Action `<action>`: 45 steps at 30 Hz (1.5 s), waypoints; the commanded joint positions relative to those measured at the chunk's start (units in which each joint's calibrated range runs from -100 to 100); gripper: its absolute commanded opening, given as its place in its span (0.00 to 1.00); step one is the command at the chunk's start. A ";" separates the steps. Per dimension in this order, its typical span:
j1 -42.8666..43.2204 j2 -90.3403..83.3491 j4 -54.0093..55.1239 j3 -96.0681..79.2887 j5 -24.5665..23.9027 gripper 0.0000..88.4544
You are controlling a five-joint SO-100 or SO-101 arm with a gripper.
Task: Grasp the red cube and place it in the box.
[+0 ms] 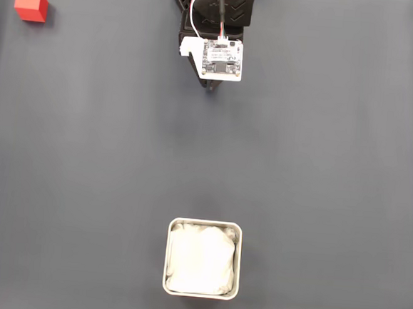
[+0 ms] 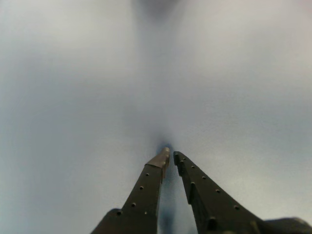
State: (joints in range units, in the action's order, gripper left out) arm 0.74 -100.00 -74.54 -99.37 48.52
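Mounted at the top edge of the fixed view, the arm (image 1: 216, 26) sits well apart from the red cube (image 1: 31, 4) in the table's (image 1: 334, 172) top-left corner and the box (image 1: 203, 259) below, so nothing is done yet. Wrist view: the pincer (image 2: 170, 155) is clenched, empty, over bare table.

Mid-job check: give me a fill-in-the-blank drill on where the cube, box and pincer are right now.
1. In the fixed view the red cube sits in the top ____ corner of the grey mat.
2. The box, at the bottom centre of that view, has a ____ lining.
3. In the wrist view the pincer has its fingertips nearly together with ____ between them.

Missing words: left; white; nothing
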 commanded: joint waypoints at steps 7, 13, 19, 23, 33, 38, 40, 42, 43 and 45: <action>-0.60 0.00 -1.28 -0.45 0.20 0.00; -0.60 0.00 -1.28 -0.45 0.20 0.00; -0.60 0.00 -1.28 -0.45 0.20 0.00; -0.60 0.00 -1.28 -0.45 0.20 0.00; -0.24 0.00 0.53 -0.45 -0.98 0.00; -0.60 0.52 8.56 1.37 -2.20 0.00; -0.39 1.99 11.84 3.84 -2.20 0.00; -0.10 4.77 14.46 7.58 -2.15 0.00; -0.03 6.41 15.44 9.77 -2.05 0.00; 0.04 9.53 16.51 14.70 -1.86 0.00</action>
State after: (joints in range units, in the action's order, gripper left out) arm 0.59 -94.79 -60.86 -91.86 46.81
